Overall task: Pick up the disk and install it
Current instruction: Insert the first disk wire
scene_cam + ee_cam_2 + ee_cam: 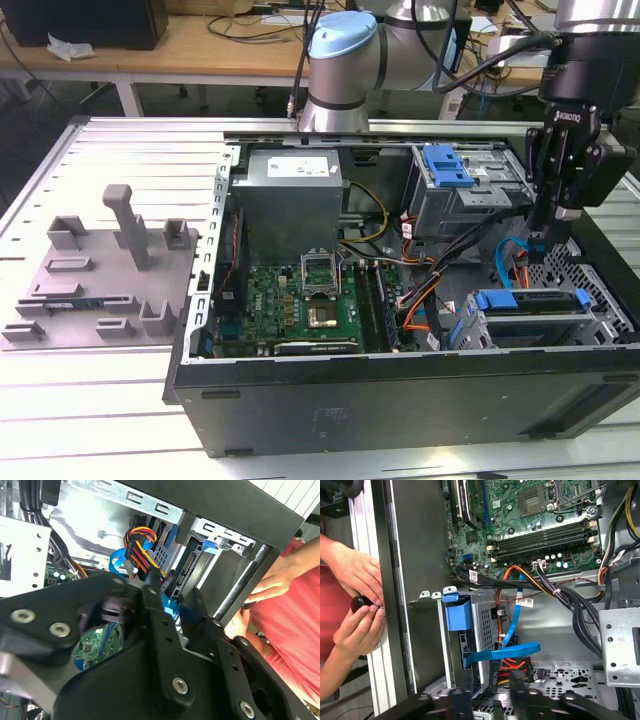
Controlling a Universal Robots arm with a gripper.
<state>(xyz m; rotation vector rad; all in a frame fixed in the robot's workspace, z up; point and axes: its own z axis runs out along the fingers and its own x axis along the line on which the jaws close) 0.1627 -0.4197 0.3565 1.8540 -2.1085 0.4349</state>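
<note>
Disk (530, 302) in near drive cage (608, 322)
Lies just below spread, empty gripper (545, 250), long axis toward the exterior view's left.

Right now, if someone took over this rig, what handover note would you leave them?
Gripper: open, holding nothing, above the computer case, next to the drive cage.
Disk: sitting in the drive cage, blue bracket showing on top.
Done: disk looks placed in the cage.
Left: whether it is fully seated cannot be told.
Note: a person's hands are beside the case.
</note>
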